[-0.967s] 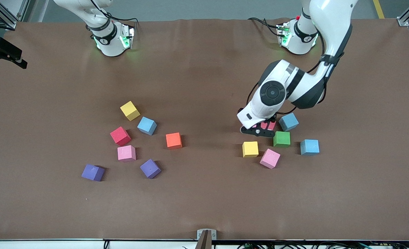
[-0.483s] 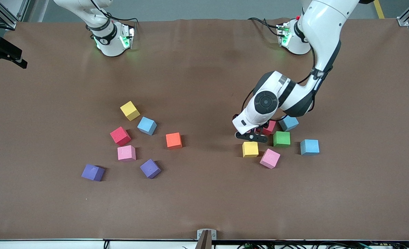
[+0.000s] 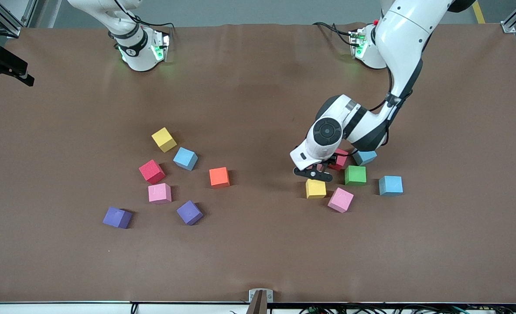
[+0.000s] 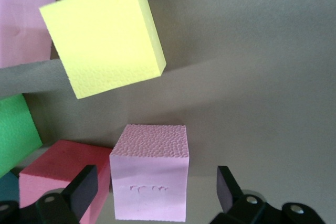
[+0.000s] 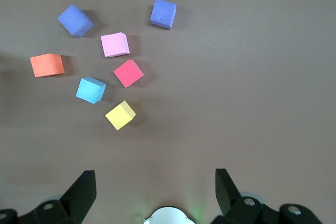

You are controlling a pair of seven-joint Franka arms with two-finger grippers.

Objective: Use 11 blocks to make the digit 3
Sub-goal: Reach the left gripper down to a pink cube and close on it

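Gripping next: left gripper [image 4: 152,195], jaws spread, straddles pink block [image 4: 150,171]
Handling: light squashy foam, pinch flat sides
Right gripper [image 5: 152,192]: spread, empty, waiting

Twelve blocks [image 3: 219,177] and two purple cubes [image 3: 189,212].

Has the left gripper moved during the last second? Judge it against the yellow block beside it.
Yes. The left gripper, open, has come down beside the yellow block, which stayed put.
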